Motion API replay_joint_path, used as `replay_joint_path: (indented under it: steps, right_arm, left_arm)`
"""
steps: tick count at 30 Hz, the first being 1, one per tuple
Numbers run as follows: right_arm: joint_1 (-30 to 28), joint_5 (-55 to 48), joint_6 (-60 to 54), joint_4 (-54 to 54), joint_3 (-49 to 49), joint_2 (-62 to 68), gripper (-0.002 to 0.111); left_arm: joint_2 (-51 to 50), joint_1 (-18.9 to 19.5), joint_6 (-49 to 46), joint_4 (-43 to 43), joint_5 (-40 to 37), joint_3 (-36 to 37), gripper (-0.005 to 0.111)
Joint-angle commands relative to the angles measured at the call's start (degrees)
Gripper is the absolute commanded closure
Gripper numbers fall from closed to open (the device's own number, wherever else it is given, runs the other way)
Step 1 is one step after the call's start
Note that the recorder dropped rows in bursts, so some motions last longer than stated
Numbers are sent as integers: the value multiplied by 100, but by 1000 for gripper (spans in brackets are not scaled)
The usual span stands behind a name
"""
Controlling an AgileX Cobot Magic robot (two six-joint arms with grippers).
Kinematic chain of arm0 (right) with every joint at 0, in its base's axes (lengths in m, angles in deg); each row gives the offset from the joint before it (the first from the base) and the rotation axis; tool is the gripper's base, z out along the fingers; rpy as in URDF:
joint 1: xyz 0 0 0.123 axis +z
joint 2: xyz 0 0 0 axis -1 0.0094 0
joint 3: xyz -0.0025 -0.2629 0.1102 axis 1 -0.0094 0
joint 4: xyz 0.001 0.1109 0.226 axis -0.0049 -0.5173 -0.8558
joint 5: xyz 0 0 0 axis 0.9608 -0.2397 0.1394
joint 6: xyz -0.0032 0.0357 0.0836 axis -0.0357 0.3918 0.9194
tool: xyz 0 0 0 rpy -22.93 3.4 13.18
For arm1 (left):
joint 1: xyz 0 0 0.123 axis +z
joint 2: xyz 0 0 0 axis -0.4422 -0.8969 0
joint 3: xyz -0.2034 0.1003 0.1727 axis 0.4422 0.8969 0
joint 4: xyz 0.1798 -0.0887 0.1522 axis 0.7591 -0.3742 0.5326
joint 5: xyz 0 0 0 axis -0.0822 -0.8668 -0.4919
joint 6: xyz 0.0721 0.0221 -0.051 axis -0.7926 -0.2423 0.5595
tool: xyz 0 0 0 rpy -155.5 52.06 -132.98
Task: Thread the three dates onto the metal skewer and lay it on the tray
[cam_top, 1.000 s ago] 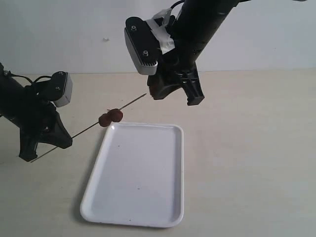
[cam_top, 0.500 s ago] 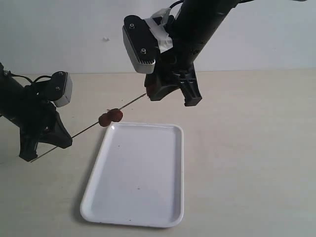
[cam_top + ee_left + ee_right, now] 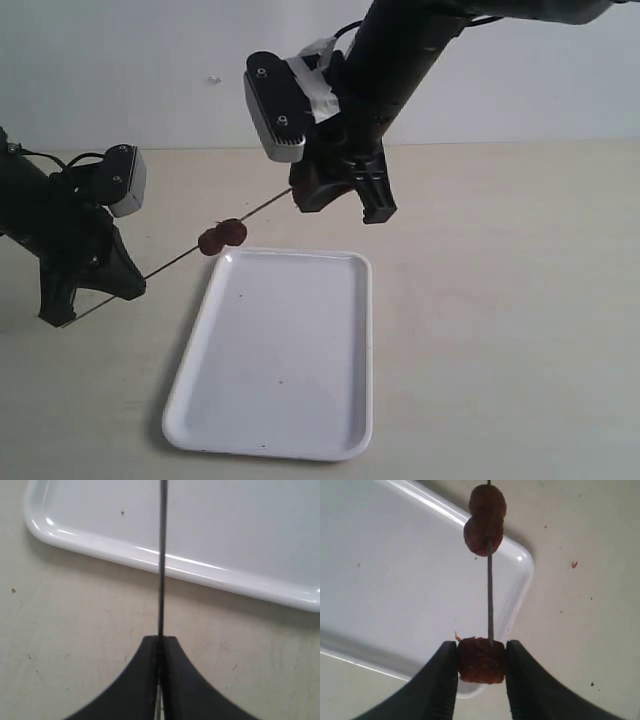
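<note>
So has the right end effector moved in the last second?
Yes. The right end effector, holding a reddish-brown date, slid slightly leftward along the thin metal skewer, judged against the white rectangular tray.

You get bright, soft and even light in all three views. The tray (image 3: 300, 350) throws only a thin, pale shadow on the table (image 3: 500, 300). In the left wrist view you see a white glare stripe along its rim. The black fingers (image 3: 442, 685) near the right wrist camera look slightly soft.
</note>
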Motion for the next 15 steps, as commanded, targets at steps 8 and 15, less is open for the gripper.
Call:
replay_joint_path:
  steps: [8,15]
  right_arm:
    - [11,-819,36,21,682,-15,76]
    - [11,-1066,90,319,682,-15,76]
  left_arm:
    - [20,-25,45,-55,23,-42,107]
    - [20,-25,45,-55,23,-42,107]
